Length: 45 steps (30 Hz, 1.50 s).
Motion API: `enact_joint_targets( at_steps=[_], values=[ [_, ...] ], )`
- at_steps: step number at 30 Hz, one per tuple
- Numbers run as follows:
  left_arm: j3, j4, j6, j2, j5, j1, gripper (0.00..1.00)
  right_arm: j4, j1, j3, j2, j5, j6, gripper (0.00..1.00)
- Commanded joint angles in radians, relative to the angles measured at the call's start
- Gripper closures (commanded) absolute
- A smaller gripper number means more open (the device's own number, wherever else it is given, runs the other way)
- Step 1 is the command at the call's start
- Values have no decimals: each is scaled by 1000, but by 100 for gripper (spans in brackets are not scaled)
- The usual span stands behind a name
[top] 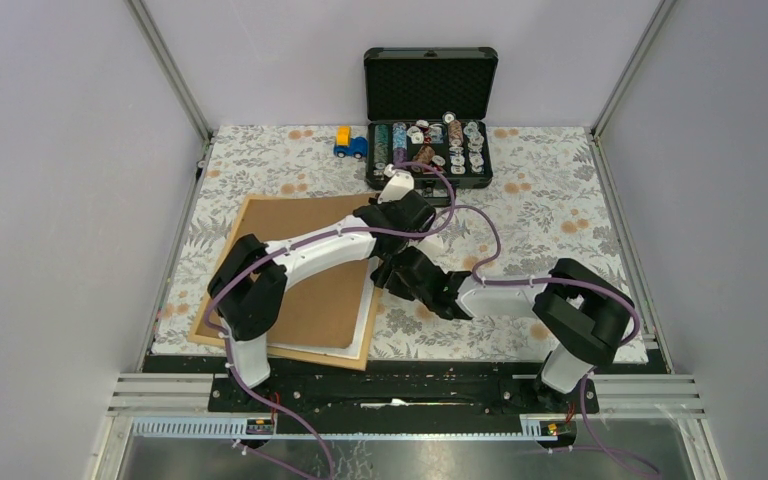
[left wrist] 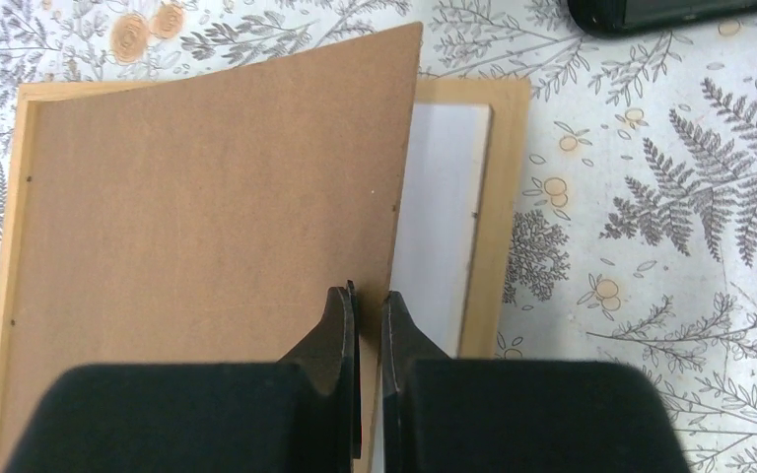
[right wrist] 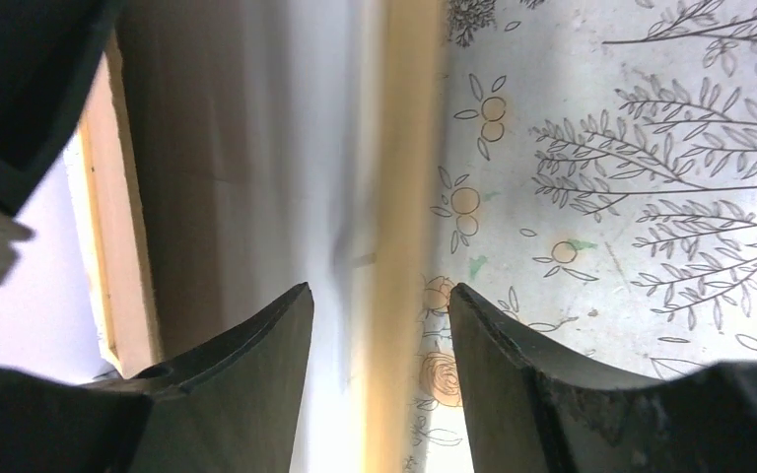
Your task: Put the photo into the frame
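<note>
The left tool [left wrist: 367,330] is shut on the right-hand edge of a plain brown hardboard backing sheet [left wrist: 207,197], one black finger [left wrist: 335,335] on top and the other on the underside.

The sheet lies askew over the large rectangular frame of thin light natural wood [left wrist: 498,197]. Its far corner overhangs the frame's far rail, and it covers most of the opening. The frame rests flat on the worktop's grey fern-and-flower patterned cloth [top: 540,200], at about 8 o'clock from the middle of the top view.

At the frame's 3 o'clock side a flat white sheet [left wrist: 444,217] shows inside the opening, just beside the wooden rail. No printed face shows, so I cannot tell whether it is the sunset print turned face down.

The right tool [right wrist: 379,325] stands open. Its two dark fingers [right wrist: 256,384] straddle that same rail, with the white sheet on one side and the cloth on the other. It has hold of nothing, and the blur hides whether either finger touches the wood.

At 12 o'clock a black hard case [top: 428,90] sits with its lid up, rows of small round pieces in its tray. A blue and yellow toy truck [top: 350,143] sits just beside it at 11 o'clock.
</note>
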Motion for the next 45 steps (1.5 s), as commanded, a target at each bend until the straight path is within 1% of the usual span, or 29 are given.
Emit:
enact_joint_targets(
  at_steps=[1, 7, 9, 11, 13, 15, 20, 22, 25, 28, 29, 31, 33, 35, 37, 38, 39, 41, 42, 45],
  values=[
    [0, 139, -78, -59, 40, -33, 100, -101, 3, 81, 11, 115, -32, 41],
    [-13, 149, -78, -48, 41, -33, 100, -94, 2, 87, 13, 125, -51, 38],
    [-10, 148, -71, -48, 40, -33, 100, -71, -2, 63, 6, 101, -41, 35],
    [-9, 148, -67, -51, 38, -33, 100, -32, -14, 35, 6, 48, -31, 35],
    [-8, 147, -68, -55, 37, -33, 100, 28, -28, 12, 9, -13, -32, 36],
    [-10, 149, -69, -61, 36, -34, 100, 73, -31, 7, 12, -41, -45, 37],
    [-10, 149, -61, -62, 29, -34, 100, 69, -42, 36, 85, -65, -62, 40],
    [-16, 154, -64, -64, 34, -33, 100, 38, -44, 70, 124, -65, -77, 42],
    [-24, 155, -66, -63, 36, -34, 100, 10, -43, 104, 175, -61, -87, 53],
    [-26, 160, -67, -68, 36, -34, 100, -67, -43, 166, 230, -66, -104, 63],
    [-26, 161, -66, -68, 38, -34, 100, -81, -42, 176, 237, -69, -106, 65],
    [-25, 162, -65, -67, 38, -34, 100, -115, -40, 183, 232, -61, -105, 73],
    [-28, 161, -65, -68, 34, -34, 100, -155, -40, 188, 225, -44, -98, 80],
    [-30, 163, -67, -68, 31, -33, 100, -186, -40, 189, 214, -30, -96, 82],
    [-33, 165, -65, -67, 27, -34, 100, -200, -41, 192, 206, -8, -108, 82],
    [-32, 162, -64, -66, 23, -34, 100, -206, -42, 196, 202, -3, -116, 79],
    [-32, 161, -64, -68, 19, -33, 100, -208, -45, 200, 198, -7, -131, 75],
    [-34, 161, -60, -73, 14, -34, 100, -182, -51, 199, 187, -33, -172, 63],
    [-32, 160, -58, -75, 12, -33, 100, -168, -53, 194, 174, -43, -183, 60],
    [-35, 158, -50, -82, 3, -34, 100, -85, -74, 130, 128, -75, -169, 60]
  ],
)
